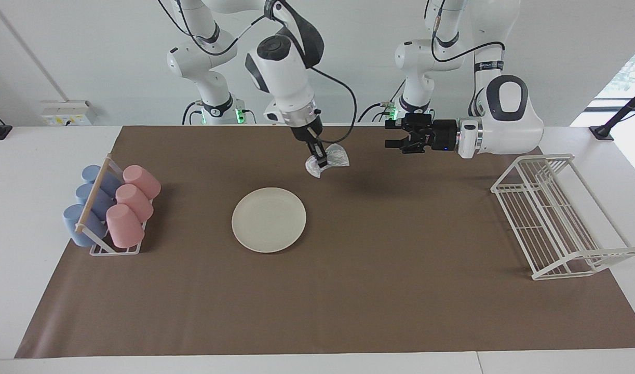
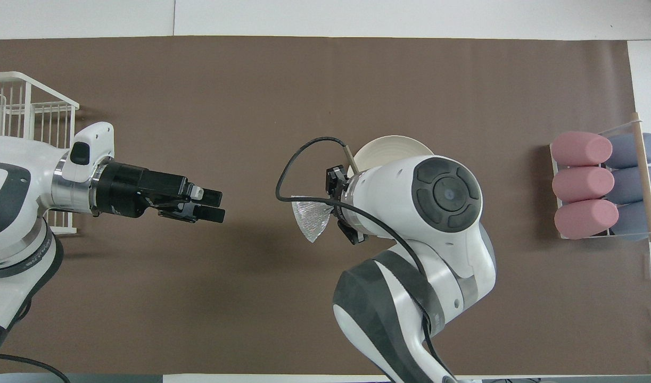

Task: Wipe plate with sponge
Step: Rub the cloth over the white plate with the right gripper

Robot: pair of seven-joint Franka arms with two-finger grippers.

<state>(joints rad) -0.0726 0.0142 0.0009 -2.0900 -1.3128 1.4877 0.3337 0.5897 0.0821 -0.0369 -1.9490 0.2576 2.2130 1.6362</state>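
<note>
The cream-white plate (image 1: 269, 219) lies flat on the brown mat (image 1: 379, 291) near the table's middle; from above, the right arm covers most of it and only its farther rim (image 2: 390, 147) shows. The silvery sponge (image 1: 332, 158) (image 2: 310, 222) hangs in the air over bare mat, nearer to the robots than the plate, pinched at one edge by my right gripper (image 1: 321, 160), which points down. My left gripper (image 1: 392, 139) (image 2: 213, 206) lies level over the mat, toward the left arm's end, open and holding nothing, well apart from the sponge.
A rack with pink and blue cups (image 1: 112, 208) (image 2: 604, 183) lying on their sides stands at the right arm's end. A white wire dish rack (image 1: 556, 213) (image 2: 27, 111) stands at the left arm's end. The brown mat covers most of the table.
</note>
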